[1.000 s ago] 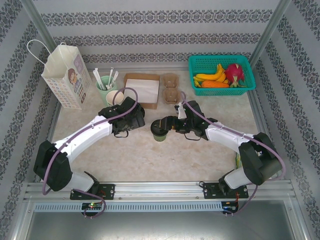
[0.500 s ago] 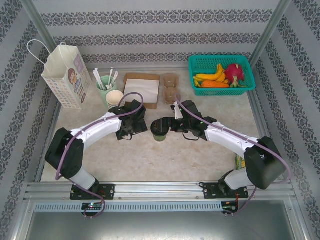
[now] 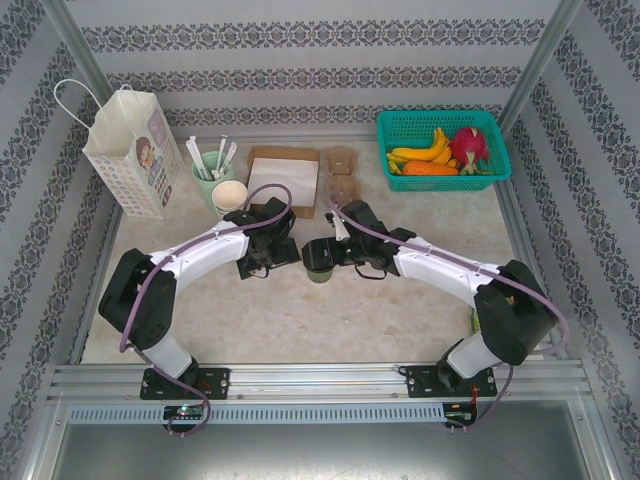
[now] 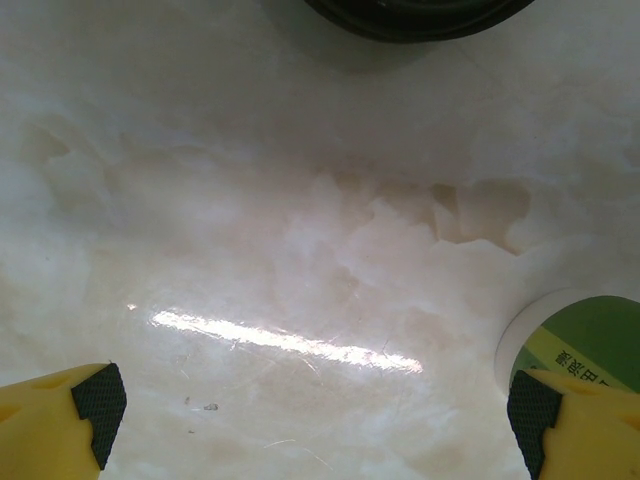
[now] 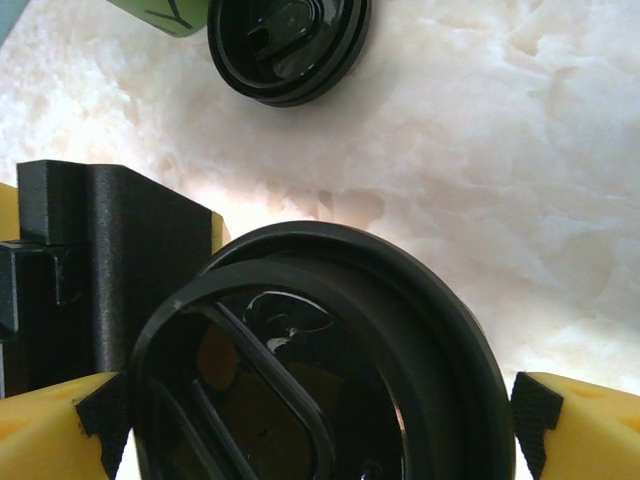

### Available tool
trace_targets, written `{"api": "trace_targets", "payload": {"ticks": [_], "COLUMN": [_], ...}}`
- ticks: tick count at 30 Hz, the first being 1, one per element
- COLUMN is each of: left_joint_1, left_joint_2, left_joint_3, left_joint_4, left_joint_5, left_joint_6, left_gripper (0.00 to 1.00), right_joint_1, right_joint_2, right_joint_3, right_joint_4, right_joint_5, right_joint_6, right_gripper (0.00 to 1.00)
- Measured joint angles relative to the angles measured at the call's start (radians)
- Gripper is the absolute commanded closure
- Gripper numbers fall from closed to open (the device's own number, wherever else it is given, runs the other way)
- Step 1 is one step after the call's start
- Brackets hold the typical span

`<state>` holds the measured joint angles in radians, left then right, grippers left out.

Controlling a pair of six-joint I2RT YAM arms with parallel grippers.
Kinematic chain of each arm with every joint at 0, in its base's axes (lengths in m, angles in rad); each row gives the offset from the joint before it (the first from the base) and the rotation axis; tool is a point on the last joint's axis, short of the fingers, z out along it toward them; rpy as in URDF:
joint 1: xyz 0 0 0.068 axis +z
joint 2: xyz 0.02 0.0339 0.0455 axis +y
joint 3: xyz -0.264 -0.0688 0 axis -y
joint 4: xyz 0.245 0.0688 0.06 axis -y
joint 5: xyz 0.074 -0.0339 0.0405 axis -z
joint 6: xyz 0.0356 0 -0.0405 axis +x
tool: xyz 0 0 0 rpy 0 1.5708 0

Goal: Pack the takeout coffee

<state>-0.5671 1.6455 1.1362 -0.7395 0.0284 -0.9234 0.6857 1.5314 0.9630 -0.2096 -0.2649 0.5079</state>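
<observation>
The takeout coffee point(image 3: 319, 263), a small green cup with a black lid point(image 5: 330, 370), stands upright mid-table between the two arms. My right gripper point(image 3: 327, 250) reaches it from the right and is open. Its yellow fingers point(image 5: 560, 430) flank the lid on both sides, close to the rim, without squeezing it. My left gripper point(image 3: 277, 254) hovers low just left of the cup, open, with bare table between its fingers point(image 4: 60, 425). A green-and-white cup wall point(image 4: 580, 345) shows beside its right finger. The paper bag point(image 3: 130, 150) stands at the far left.
A mint mug of sticks point(image 3: 209, 170) and stacked paper cups point(image 3: 231, 195) stand behind the left arm, beside napkins point(image 3: 283, 178) and a cardboard carrier point(image 3: 342, 175). A green fruit basket point(image 3: 443, 125) is far right. A loose black lid point(image 5: 290, 45) lies ahead of the cup.
The right gripper's jaws have spread wider around the lid and slid slightly left. The left arm has swung in, bringing its gripper closer to the cup. The cup has stayed put.
</observation>
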Motion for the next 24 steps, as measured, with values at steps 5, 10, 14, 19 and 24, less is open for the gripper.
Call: {"api": "trace_targets", "payload": {"ticks": [5,10,14,19,24], "left_joint_1": [0.000,0.000,0.000,0.000,0.000], "left_joint_2": [0.009,0.014,0.016,0.018,0.019], "left_joint_3": [0.001,0.002,0.006,0.013,0.013], "left_joint_4": [0.000,-0.001,-0.001,-0.005,-0.004], "left_joint_5": [0.006,0.006,0.009,0.010,0.010], "left_joint_6": [0.003,0.007,0.011,0.019,0.026], "left_gripper": [0.01,0.01,0.01,0.01,0.01], "right_joint_1": [0.009,0.018,0.018,0.018,0.018], "right_joint_2": [0.038,0.060,0.060,0.060,0.060], "right_joint_3": [0.030,0.050,0.051,0.051,0.053], "right_joint_4": [-0.025,-0.025,-0.022,-0.022,-0.024], "right_joint_5": [0.016,0.026,0.026,0.025,0.024], "right_joint_6": [-0.010,-0.011,-0.011,-0.012,-0.015], "right_gripper": [0.02,0.10,0.16,0.19,0.23]}}
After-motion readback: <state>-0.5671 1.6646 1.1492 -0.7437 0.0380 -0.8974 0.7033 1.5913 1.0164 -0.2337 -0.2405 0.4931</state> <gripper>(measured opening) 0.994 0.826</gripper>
